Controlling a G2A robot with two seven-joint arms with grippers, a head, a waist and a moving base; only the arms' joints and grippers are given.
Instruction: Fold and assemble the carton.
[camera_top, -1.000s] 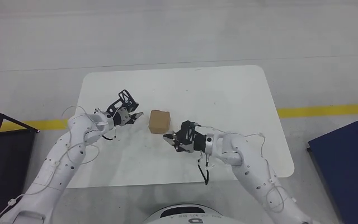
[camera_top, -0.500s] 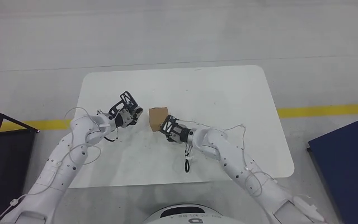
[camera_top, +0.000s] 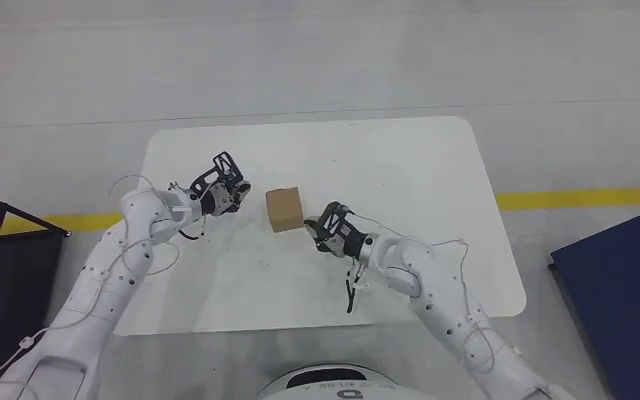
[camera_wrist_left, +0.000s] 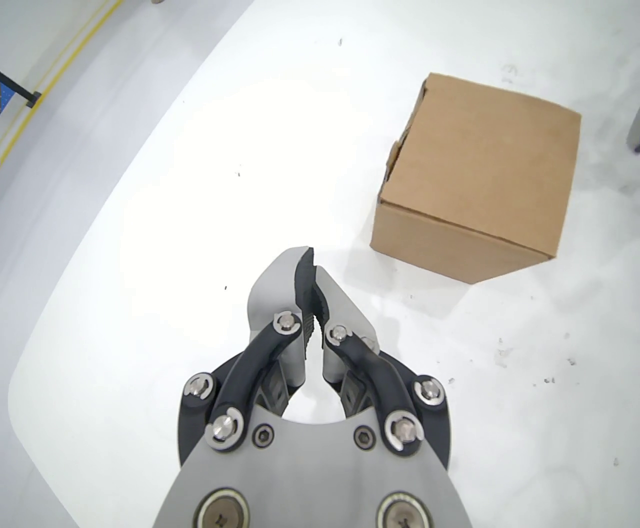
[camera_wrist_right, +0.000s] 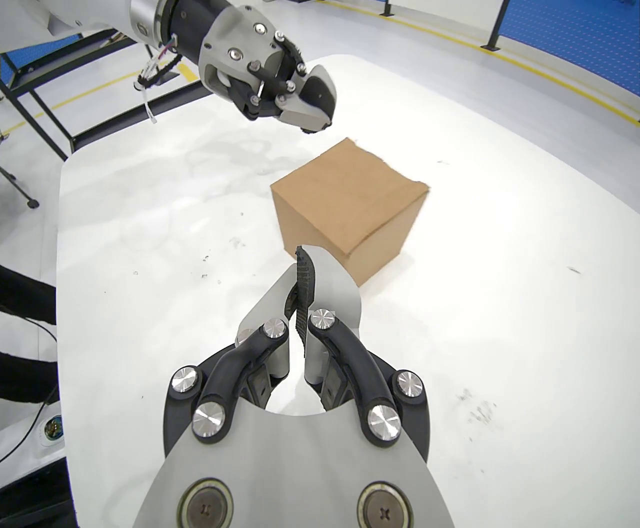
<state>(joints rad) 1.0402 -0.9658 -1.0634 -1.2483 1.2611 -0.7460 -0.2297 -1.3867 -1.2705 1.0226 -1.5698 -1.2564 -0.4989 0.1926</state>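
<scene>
A small brown carton (camera_top: 285, 209) stands closed as a cube near the middle of the white table (camera_top: 420, 170). In the left wrist view the carton (camera_wrist_left: 477, 182) shows a tucked flap seam on one side. My left gripper (camera_top: 239, 194) is shut and empty, a short way to the left of the carton, not touching it; its tips (camera_wrist_left: 306, 260) point past the box. My right gripper (camera_top: 313, 226) is shut and empty, just off the carton's near right corner. In the right wrist view the carton (camera_wrist_right: 350, 210) lies right beyond the right gripper (camera_wrist_right: 301, 252), with the left gripper (camera_wrist_right: 312, 107) behind it.
The table top around the carton is bare, with faint scuff marks. A yellow floor line (camera_top: 565, 197) runs past both table sides. A black frame (camera_top: 25, 220) stands off the left edge and a blue mat (camera_top: 605, 290) off the right.
The right gripper went in against the carton's near right side, then drew back a little to the right. The carton shifted slightly up-table. The left gripper barely moved.
</scene>
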